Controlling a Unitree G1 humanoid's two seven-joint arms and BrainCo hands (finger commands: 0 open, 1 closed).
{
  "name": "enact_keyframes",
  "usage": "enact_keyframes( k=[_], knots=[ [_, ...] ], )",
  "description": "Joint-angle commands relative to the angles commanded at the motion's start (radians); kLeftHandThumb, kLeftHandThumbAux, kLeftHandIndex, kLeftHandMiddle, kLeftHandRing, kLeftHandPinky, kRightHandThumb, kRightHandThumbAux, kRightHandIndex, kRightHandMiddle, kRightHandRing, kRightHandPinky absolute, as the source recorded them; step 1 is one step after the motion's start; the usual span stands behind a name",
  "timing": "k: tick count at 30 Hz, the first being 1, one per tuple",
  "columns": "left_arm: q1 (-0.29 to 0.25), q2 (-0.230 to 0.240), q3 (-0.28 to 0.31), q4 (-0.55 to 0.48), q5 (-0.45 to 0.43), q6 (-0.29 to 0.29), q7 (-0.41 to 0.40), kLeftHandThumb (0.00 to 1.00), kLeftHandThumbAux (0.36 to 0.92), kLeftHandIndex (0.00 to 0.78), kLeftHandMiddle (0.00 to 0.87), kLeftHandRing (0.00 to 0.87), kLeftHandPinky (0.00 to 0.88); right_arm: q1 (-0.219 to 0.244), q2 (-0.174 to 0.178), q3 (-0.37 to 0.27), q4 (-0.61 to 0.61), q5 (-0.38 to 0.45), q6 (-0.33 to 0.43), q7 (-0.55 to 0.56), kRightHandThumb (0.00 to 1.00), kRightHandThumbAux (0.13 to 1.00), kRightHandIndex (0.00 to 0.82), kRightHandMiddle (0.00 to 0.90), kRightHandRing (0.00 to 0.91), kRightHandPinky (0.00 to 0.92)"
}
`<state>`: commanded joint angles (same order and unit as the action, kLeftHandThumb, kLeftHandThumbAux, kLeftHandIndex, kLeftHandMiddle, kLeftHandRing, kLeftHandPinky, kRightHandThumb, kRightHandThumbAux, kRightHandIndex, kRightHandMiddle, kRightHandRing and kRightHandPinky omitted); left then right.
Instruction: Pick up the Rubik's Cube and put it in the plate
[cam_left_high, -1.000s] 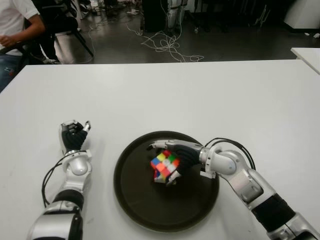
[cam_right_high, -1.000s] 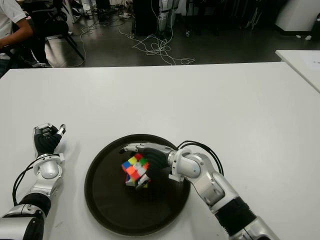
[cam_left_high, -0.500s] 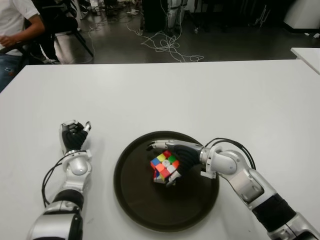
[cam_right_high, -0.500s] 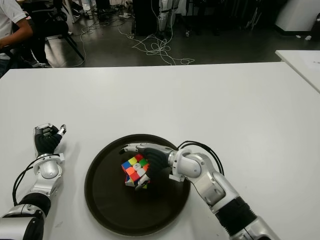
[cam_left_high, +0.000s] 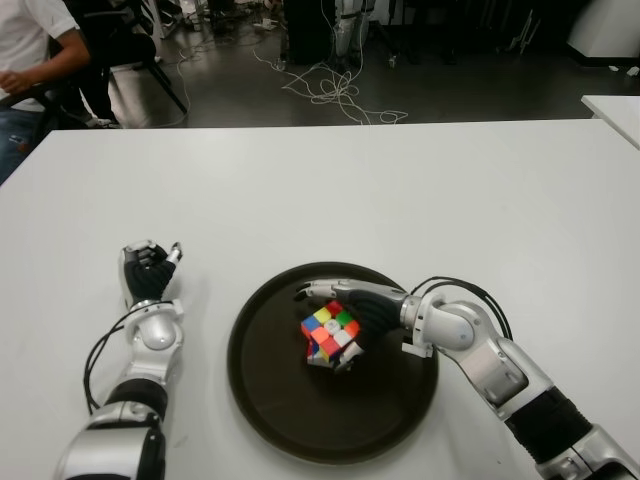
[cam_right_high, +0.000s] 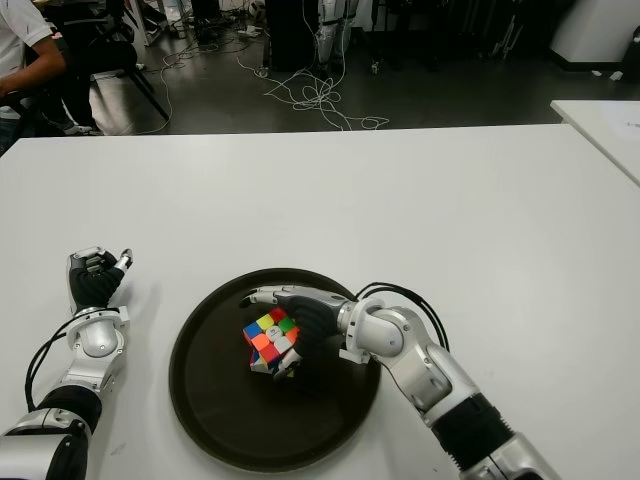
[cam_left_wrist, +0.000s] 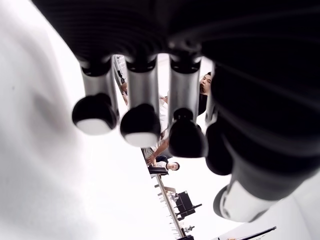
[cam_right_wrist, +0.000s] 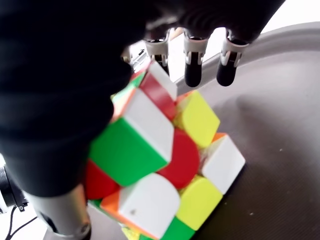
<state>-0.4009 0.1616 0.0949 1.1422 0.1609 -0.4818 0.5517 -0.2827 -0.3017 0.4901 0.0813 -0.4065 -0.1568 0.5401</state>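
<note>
We see bare white table (cam_left_high: 420, 190) all around the dark plate (cam_left_high: 270, 400). Inside the plate, the Rubik's Cube (cam_left_high: 331, 334) and our right hand (cam_left_high: 362, 312) fill the far middle and far right parts; the near and left parts lie open. Our left hand (cam_left_high: 147, 272) shows left of the plate.

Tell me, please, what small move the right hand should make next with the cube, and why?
Probably open the fingers and let go. The right hand holds the cube tilted over the middle of the plate, low and seemingly touching its floor, so release looks like what remains. The left hand shows idle left of the plate.
</note>
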Motion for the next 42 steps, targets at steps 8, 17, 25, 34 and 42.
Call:
enact_keyframes(
  k=[8, 17, 25, 34, 42],
  knots=[
    [0.001, 0.000, 0.000, -0.001, 0.000, -0.008, 0.000, 0.340, 0.790, 0.744, 0.864, 0.865, 0.871, 0.015, 0.009, -0.017, -0.003, -0.014, 0.004, -0.056, 0.000, 0.796, 0.000, 0.000, 0.000, 0.000],
    [-0.002, 0.004, 0.000, 0.011, 0.002, -0.008, 0.004, 0.351, 0.784, 0.724, 0.854, 0.860, 0.866, 0.020, -0.051, -0.168, 0.022, 0.040, -0.109, -0.177, 0.000, 0.797, 0.000, 0.000, 0.000, 0.007],
    [-0.008, 0.013, 0.000, 0.031, 0.006, -0.016, 0.006, 0.367, 0.773, 0.699, 0.845, 0.853, 0.857, 0.038, -0.033, -0.304, 0.018, 0.046, -0.172, -0.371, 0.000, 0.816, 0.000, 0.000, 0.000, 0.002],
    [-0.012, 0.015, 0.005, 0.036, -0.001, -0.029, -0.002, 0.372, 0.768, 0.716, 0.853, 0.860, 0.869, 0.072, -0.052, -0.401, 0.200, 0.010, -0.316, -0.610, 0.000, 0.768, 0.000, 0.000, 0.000, 0.000],
    [-0.019, 0.023, 0.012, 0.045, -0.009, -0.023, -0.013, 0.379, 0.767, 0.712, 0.855, 0.864, 0.871, 0.090, -0.044, -0.462, 0.250, 0.037, -0.393, -0.716, 0.000, 0.801, 0.003, 0.033, 0.018, 0.047]
  ],
)
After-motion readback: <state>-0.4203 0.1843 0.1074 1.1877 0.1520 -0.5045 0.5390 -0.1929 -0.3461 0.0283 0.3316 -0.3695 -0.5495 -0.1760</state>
